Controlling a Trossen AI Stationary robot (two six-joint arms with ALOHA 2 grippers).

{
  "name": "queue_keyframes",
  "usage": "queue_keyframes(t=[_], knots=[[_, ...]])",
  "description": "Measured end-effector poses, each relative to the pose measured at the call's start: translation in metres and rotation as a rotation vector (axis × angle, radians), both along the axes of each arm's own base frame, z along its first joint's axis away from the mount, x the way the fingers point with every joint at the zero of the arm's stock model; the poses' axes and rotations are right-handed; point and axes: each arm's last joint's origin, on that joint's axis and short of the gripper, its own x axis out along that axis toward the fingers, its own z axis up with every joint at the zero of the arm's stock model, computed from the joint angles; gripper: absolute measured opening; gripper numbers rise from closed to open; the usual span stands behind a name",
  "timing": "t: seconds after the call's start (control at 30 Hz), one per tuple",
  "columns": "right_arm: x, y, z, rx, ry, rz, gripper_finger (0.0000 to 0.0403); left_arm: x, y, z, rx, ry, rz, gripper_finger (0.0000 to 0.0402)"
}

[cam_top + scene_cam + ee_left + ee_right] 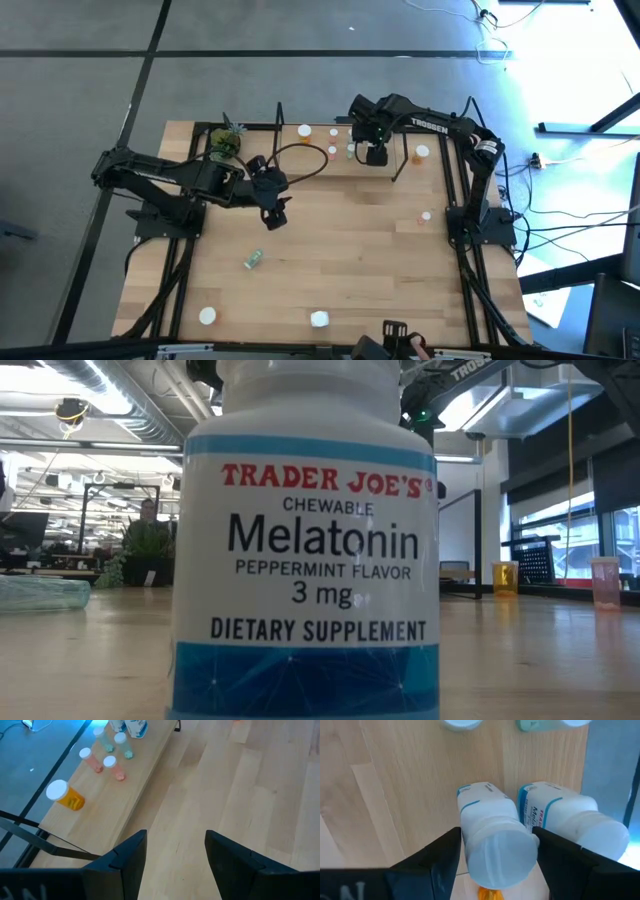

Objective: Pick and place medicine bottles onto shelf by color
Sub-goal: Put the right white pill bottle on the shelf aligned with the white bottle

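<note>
The shelf [300, 165] runs along the table's far side. On it stand two white medicine bottles with blue bands [492, 835] [570, 820]. My right gripper [497, 855] hangs over the shelf pointing down, open, one finger on each side of the nearer white bottle. Small pink [114, 767] and pale green [122, 745] bottles stand upright on the shelf, and an orange one [67, 796] stands there too. My left gripper [175, 865] is open with nothing in it, above the table's middle [275, 205]. My right gripper's fingers [440, 855] come from above and stand close on both sides of the white bottle's upper body and cap [470, 827]. The bottle stands upright on the shelf. Whether the fingers touch it, I cannot tell.
A potted plant [228, 140] sits at the shelf's left end. On the table are a lying green bottle [253, 260], a pinkish one [425, 216], a white-capped one [207, 316] and a big white melatonin bottle [305, 560] at the near edge.
</note>
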Motion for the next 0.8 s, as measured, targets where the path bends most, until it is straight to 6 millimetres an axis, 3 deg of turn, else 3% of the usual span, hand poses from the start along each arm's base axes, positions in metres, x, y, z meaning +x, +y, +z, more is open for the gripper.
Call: queue_keyframes(t=[0.27, 0.5, 0.8], knots=[[0.000, -0.001, 0.006, -0.012, -0.003, -0.003, 0.0245, 0.000, 0.000, 0.000, -0.001, 0.000, 0.001, 0.0195], [0.005, -0.003, 0.029, -0.041, -0.056, -0.018, 0.0245, 0.000, 0.000, 0.000, -0.015, -0.008, 0.017, 0.0195], [0.005, 0.002, 0.053, 0.052, -0.109, -0.032, 0.0246, 0.000, 0.000, 0.000, -0.014, -0.006, 0.017, 0.0195]])
